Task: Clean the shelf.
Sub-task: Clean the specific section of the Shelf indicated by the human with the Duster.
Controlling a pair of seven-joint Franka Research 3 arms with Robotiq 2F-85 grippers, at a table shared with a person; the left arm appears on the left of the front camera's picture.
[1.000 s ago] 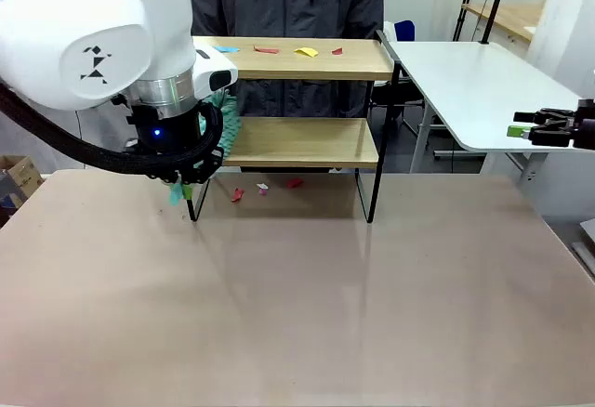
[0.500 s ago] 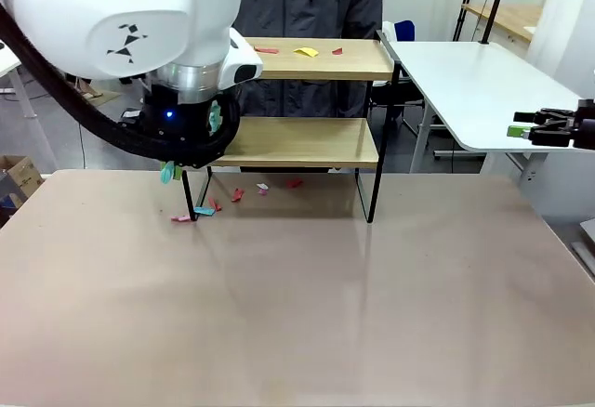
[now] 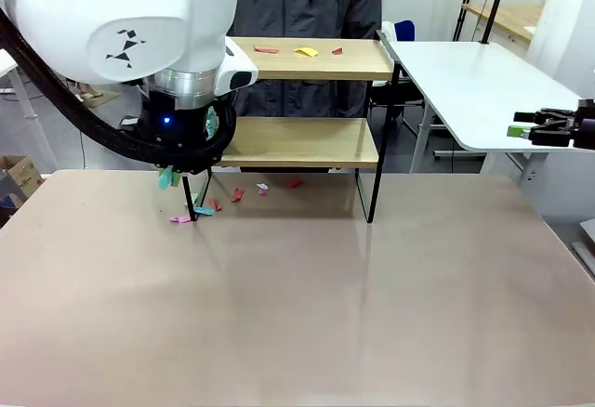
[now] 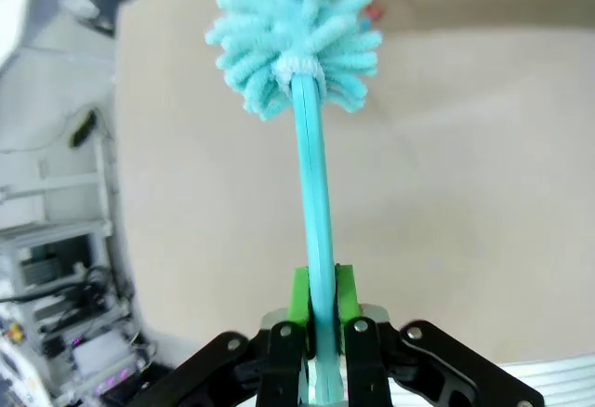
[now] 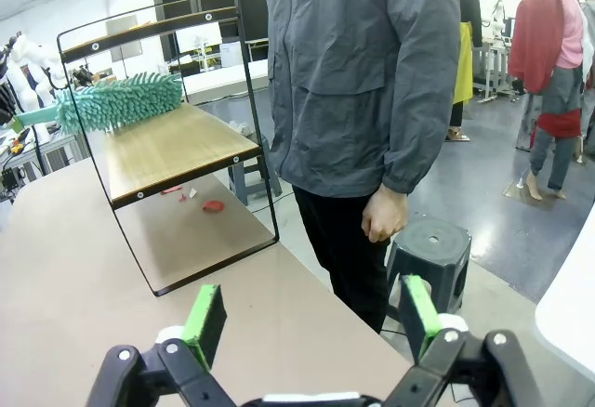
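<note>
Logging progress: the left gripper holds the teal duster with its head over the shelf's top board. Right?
Not quite: the right wrist view shows the duster over the shelf's lower board, not the top. The left gripper does hold the duster.

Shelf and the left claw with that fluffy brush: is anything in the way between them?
Nothing visible does. The left claw grips the duster by its handle, with the fluffy head over the lower board of the shelf.

Left arm hides shelf left end; duster mostly hidden; scraps too small.
</note>
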